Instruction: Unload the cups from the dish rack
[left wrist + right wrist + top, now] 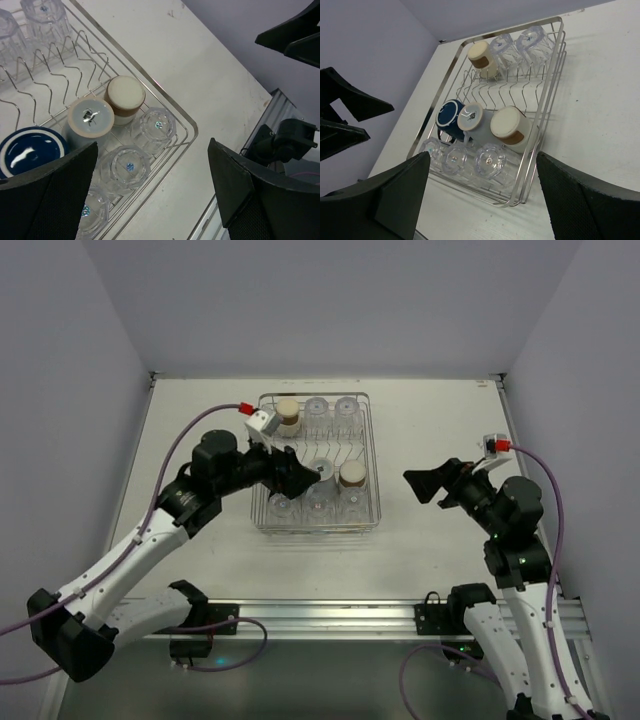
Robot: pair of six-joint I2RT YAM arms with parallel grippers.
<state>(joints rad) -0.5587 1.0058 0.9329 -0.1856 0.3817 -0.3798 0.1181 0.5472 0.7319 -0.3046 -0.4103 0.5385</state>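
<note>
- Top external: the dish rack (373, 455) sits mid-table (440, 420), between my two arms. I count nine cups (351, 476) inside, in three rows, all apparently mouth-down. None is out on the table yet.
- My left gripper (296, 477) hangs over the rack's middle row with its fingers spread wide and nothing held.
- My right gripper (427, 485) hovers over the table well to the right of the rack, also wide apart and empty.
- Step, as I judge it: the approach for the first pick, left arm leading. The nearest candidates are the dark blue mug (27, 150) and the pale blue-grey cup (91, 122).
- Next move calls for a straight descent with one finger on each side of a single cup. The pale cup is packed close against the beige cup (125, 97), so finger room looks tight.
- Hidden, top view: my left gripper covers the blue mug.
- Hidden, left wrist: the mug is cut off by the frame edge and my finger, and a front-row clear tumbler (92, 212) is half behind that finger.
- I cannot tell which way the mug's handle points.
</note>
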